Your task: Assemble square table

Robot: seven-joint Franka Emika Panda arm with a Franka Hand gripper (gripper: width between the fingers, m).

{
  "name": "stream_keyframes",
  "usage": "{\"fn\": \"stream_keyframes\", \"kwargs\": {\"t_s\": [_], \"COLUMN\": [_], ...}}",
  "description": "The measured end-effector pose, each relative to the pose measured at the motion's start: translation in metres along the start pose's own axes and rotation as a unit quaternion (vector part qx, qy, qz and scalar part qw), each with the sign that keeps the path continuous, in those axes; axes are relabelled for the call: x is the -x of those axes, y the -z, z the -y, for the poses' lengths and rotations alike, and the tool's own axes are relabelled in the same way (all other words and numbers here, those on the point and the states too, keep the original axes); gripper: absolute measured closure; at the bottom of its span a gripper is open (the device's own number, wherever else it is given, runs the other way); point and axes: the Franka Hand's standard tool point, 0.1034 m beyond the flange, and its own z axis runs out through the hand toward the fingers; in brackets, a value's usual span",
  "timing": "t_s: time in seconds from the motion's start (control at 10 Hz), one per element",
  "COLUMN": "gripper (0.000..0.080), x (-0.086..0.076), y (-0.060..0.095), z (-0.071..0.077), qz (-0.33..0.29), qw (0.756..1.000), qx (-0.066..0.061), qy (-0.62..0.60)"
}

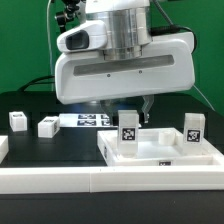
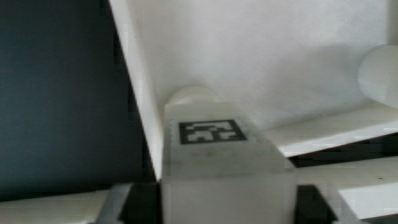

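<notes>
Wrist view shows a short white plastic leg with a black-and-white tag [image 2: 217,150] sitting between the jaws of the gripper [image 2: 228,205], at the edge of the big white plastic square slab [image 2: 267,60]. The jaws are closed on it from both sides. A good grab keeps the leg in the middle and straight, then presses firmly so it does not slip.

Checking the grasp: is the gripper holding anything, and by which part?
A white leg lies between the gripper's fingers, at its sides near the tag; the fingers have closed on it.
</notes>
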Motion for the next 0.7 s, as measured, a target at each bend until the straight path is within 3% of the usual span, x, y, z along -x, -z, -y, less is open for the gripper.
{"fn": "stream_keyframes", "kwargs": {"t_s": [0.2,0.7], "gripper": [0.0501,0.0502], "x": [-0.0001,-0.0013], "y": [0.0002,-0.0010], "z": [-0.0012,-0.0038], "qz": [0.000,-0.015], "qw": [1.000,0.973], "qx": [0.000,-0.002], "qy": [-0.008,-0.230]}}
